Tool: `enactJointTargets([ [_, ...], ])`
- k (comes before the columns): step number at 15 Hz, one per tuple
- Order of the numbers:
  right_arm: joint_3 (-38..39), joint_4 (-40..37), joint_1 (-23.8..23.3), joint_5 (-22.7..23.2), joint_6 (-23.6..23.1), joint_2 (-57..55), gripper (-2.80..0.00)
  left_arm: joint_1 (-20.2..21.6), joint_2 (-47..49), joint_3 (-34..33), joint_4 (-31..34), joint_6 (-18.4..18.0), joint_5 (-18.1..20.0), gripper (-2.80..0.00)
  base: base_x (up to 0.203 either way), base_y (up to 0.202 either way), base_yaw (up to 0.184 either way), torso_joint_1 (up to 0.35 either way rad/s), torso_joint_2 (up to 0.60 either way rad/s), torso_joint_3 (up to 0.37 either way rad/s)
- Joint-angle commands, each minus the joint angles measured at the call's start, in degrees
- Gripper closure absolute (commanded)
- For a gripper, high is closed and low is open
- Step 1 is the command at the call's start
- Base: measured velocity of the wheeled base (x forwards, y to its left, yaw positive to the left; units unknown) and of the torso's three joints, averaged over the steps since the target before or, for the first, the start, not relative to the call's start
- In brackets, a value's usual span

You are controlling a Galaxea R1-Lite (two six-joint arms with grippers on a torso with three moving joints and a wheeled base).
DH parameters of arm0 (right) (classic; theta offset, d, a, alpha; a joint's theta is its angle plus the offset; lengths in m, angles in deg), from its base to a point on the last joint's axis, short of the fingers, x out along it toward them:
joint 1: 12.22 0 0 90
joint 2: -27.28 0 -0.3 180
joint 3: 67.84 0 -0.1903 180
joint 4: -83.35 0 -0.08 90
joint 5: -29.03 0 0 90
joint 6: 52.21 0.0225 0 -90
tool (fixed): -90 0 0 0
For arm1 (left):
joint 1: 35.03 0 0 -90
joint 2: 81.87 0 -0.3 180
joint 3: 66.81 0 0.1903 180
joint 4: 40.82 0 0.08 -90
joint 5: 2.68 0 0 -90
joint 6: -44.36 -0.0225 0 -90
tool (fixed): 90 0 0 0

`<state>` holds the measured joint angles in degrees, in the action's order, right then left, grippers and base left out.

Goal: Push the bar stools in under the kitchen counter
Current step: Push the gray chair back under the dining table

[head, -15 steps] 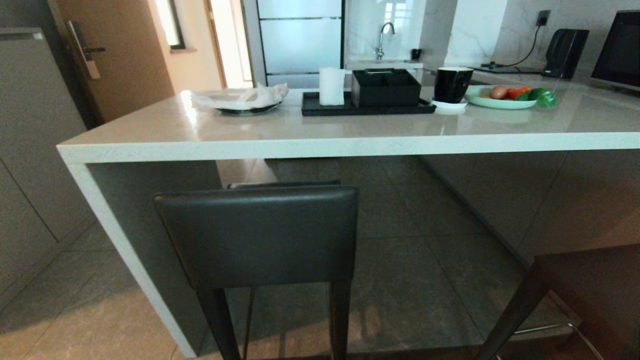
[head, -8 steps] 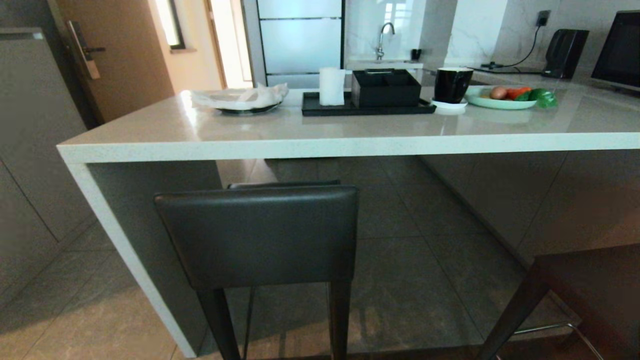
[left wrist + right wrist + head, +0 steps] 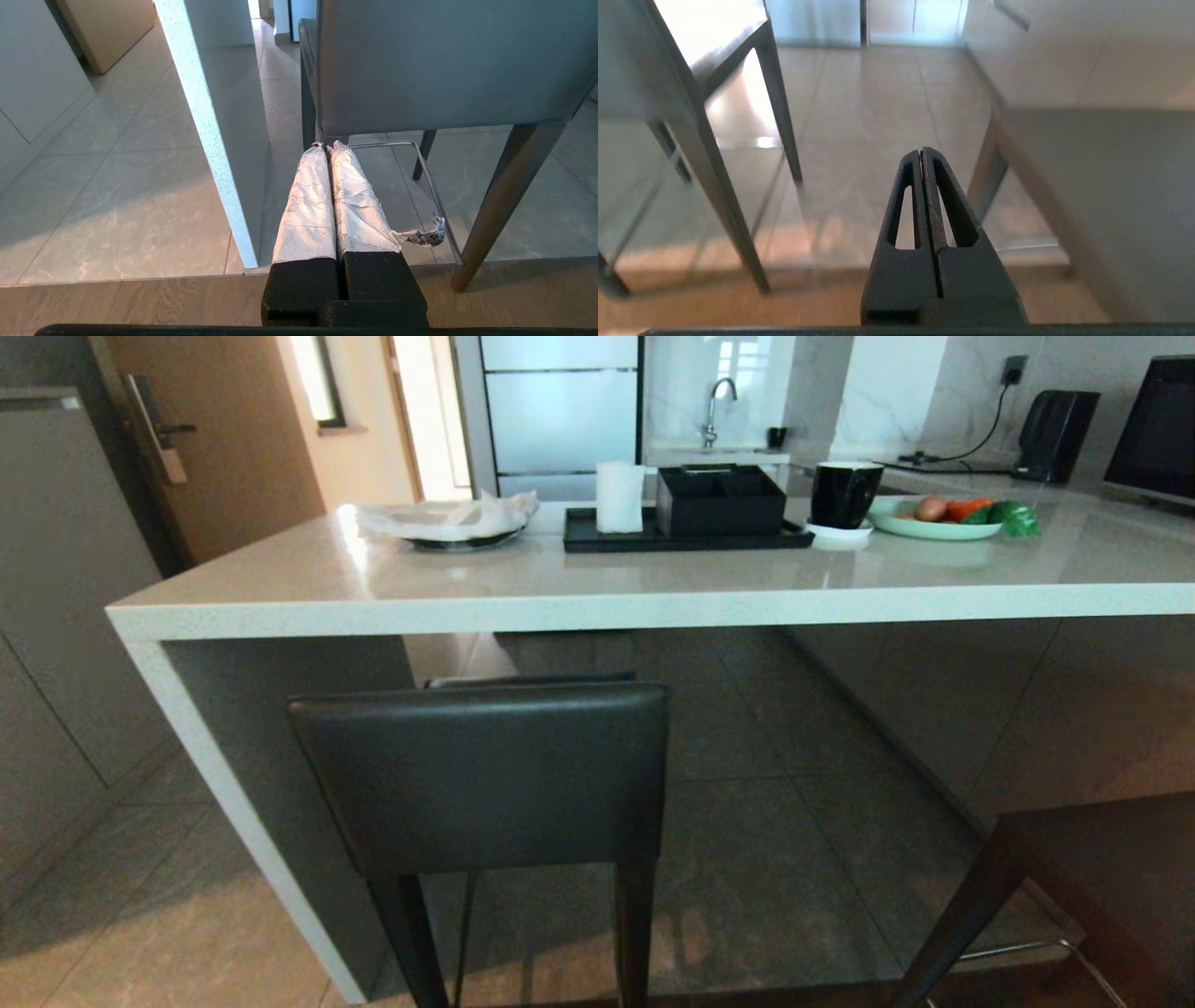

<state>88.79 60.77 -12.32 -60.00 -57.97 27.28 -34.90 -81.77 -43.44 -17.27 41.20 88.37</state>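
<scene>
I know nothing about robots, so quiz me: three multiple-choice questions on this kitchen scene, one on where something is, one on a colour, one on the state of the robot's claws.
1. Where does the white paper roll stand?
A. on the black tray on the kitchen counter
B. on the floor
C. on a stool seat

2. What colour is the mug on the counter?
A. red
B. black
C. yellow

3. How do the left gripper and right gripper stand?
A. both wide open
B. one clamped on a stool leg
C. both shut, holding nothing

Answers:
1 A: the roll stands on the tray beside a black box.
2 B: the mug is glossy black, on a white saucer.
3 C: each wrist view shows fingers pressed together, empty.
</scene>
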Motion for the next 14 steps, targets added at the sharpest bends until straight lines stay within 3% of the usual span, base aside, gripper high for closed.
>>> enactJointTargets([
  [1,0.0,-1.9,0.0,0.0,0.5,0.0,0.0,0.0,0.1,0.0,0.0,0.0,0.0,0.0,0.0,0.0,0.0,0.0,0.0,0.0],
  [3,-0.2,-1.6,0.0,0.0,3.4,0.0,0.0,0.0,0.1,0.0,-0.1,-0.2,0.1,0.0,0.0,0.0,0.0,0.0,0.0,0.0],
  [10,0.0,-1.1,0.0,-0.3,3.3,0.0,0.0,0.0,0.2,0.0,0.0,-0.1,0.1,0.0,0.0,0.0,0.0,0.0,0.0,0.0],
  [14,0.0,-1.1,0.0,-0.3,3.5,0.0,0.0,0.0,0.1,0.0,0.0,-0.1,0.1,0.0,-0.18,0.0,-0.002,0.006,0.0,0.003],
])
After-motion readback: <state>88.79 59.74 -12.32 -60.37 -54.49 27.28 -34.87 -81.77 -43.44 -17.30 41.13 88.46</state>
